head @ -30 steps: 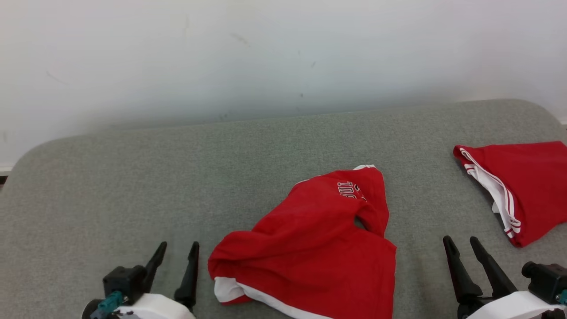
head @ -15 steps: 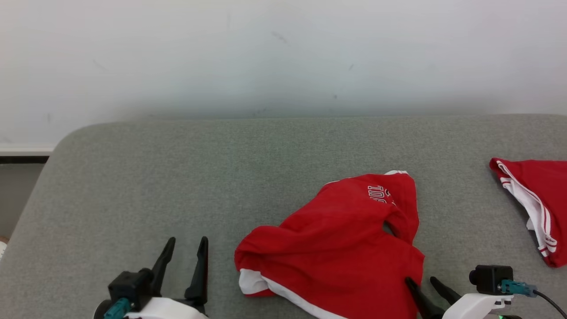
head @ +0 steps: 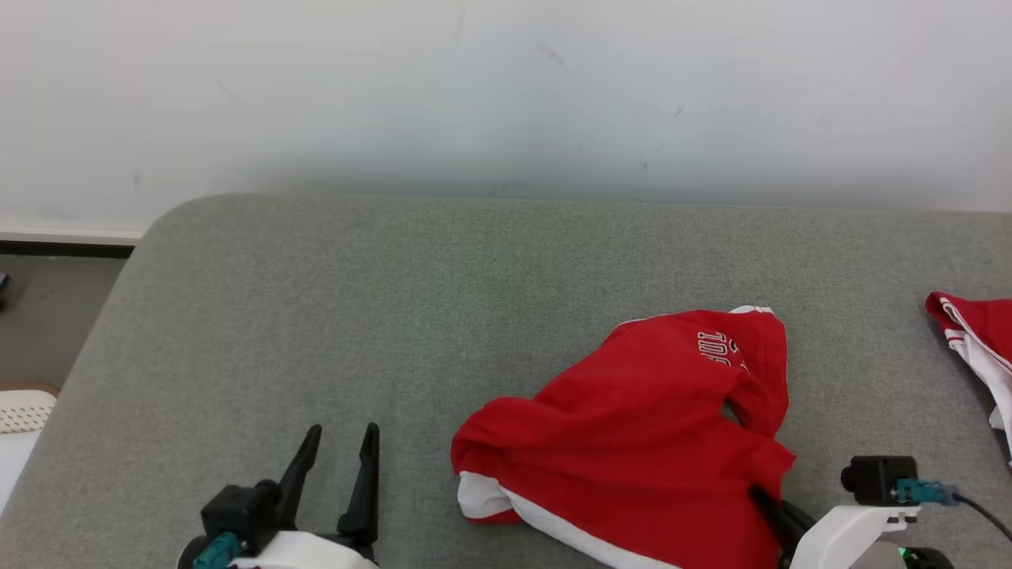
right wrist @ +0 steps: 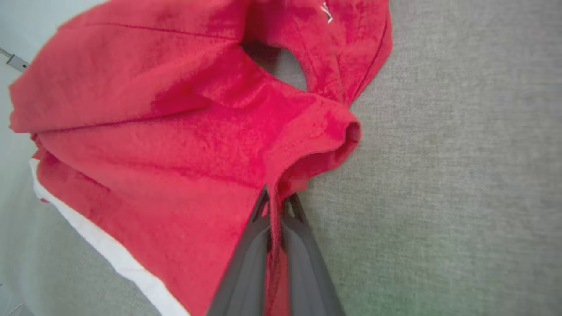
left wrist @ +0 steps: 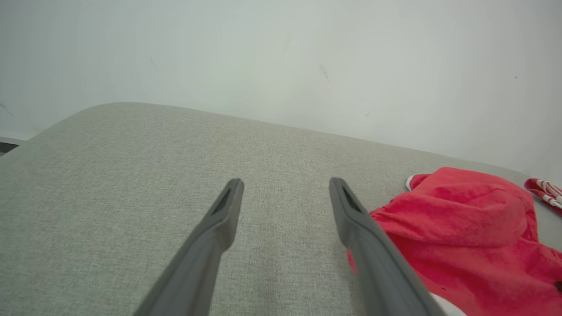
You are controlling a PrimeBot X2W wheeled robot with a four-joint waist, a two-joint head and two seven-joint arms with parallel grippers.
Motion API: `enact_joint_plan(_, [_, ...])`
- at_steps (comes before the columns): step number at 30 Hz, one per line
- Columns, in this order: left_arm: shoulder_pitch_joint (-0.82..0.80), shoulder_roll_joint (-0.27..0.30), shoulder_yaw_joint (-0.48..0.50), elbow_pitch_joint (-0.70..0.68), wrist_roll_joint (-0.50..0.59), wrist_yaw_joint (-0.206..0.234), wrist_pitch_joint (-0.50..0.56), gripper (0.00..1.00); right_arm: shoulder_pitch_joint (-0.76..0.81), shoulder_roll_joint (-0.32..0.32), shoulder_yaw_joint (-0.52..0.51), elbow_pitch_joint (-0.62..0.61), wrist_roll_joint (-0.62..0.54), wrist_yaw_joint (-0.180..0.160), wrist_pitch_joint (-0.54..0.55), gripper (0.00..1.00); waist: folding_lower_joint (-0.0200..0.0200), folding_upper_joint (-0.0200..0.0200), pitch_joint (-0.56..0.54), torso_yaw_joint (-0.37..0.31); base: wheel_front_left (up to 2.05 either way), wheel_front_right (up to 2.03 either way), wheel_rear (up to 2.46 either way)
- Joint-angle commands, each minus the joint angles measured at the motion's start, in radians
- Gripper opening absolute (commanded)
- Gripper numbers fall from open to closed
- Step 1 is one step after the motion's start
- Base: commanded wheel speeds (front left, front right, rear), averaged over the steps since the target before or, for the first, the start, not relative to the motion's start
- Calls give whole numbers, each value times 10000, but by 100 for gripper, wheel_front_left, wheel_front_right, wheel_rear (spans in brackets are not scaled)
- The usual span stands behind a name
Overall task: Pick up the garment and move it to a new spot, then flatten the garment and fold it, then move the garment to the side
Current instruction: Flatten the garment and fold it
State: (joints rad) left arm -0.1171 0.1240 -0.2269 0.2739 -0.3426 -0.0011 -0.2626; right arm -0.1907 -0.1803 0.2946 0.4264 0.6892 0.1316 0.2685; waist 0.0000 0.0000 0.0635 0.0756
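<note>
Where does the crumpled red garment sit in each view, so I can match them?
Head view: red garment, lower centre-right, its right edge pinched by the right hand.
Left wrist view: at the right edge, beside the open left hand.
Right wrist view: upper left to centre.
Shared landmark: the grey table under it.

Red garment (head: pixel 632 427), grey-green surface (head: pixel 316 316).
You see its white hem band and white lettering; right of the garment, another red cloth (head: pixel 976 320) has white stripes.
</note>
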Motion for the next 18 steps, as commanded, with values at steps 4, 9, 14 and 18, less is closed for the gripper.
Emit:
enact_joint_plan(4, [-89,-15,98,-18,103,-114,-19,100,-382,-601,-320,-233,156,-21,206,0,0,0,195,-3,0,0,0])
enact_joint_plan(9, [-232,-82,112,53,185,-242,-18,100,-815,-1224,-562,-175,292,-21,600,0,0,0,537,23,0,0,0])
enact_joint_plan(14, [-374,-160,145,164,241,-320,-19,100,-1262,-1524,-592,314,440,-21,827,12,0,0,736,10,0,0,0])
enact_joint_plan(18, [-436,-223,178,311,293,-378,-19,100,-1572,-1464,-542,845,489,-21,801,100,0,0,681,-100,0,0,0])
